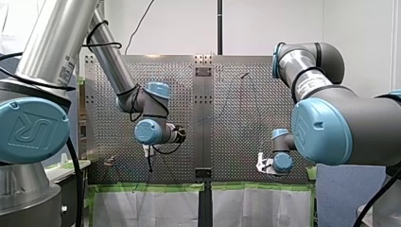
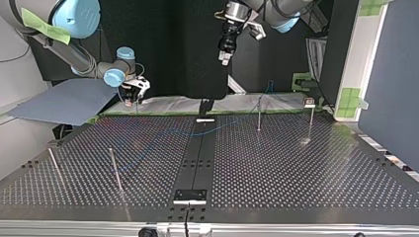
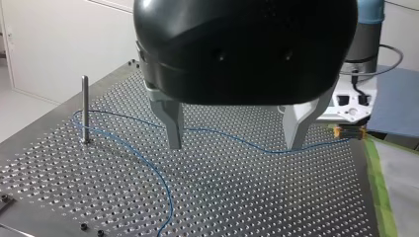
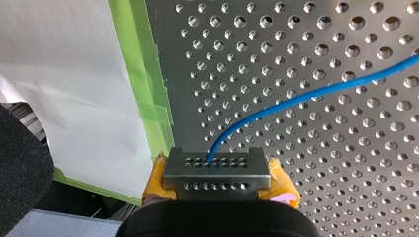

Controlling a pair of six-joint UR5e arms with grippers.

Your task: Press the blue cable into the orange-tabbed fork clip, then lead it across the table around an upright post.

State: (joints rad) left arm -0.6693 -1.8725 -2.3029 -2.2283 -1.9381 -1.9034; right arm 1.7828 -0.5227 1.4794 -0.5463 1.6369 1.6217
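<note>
The blue cable (image 3: 232, 136) lies slack on the perforated table and bends around an upright post (image 3: 85, 108). My left gripper (image 3: 234, 144) hangs well above it, its metal fingers (image 3: 174, 128) open and empty. In the top view it is high over the table's far middle (image 2: 225, 58). At the table's far edge in the top view, my right gripper (image 4: 217, 170) with yellow pads (image 4: 157, 181) is shut on the cable (image 4: 296, 98) near its end. The orange-tabbed fork clip (image 2: 310, 102) stands at the top view's far right, apart from both grippers.
Thin upright posts (image 2: 114, 168) stand on the table (image 2: 296, 187), two at the top view's near left and one (image 2: 259, 116) far right of the middle. A dark centre strip (image 2: 197, 163) divides the table. Green tape (image 4: 148, 89) and white sheeting line the far edge.
</note>
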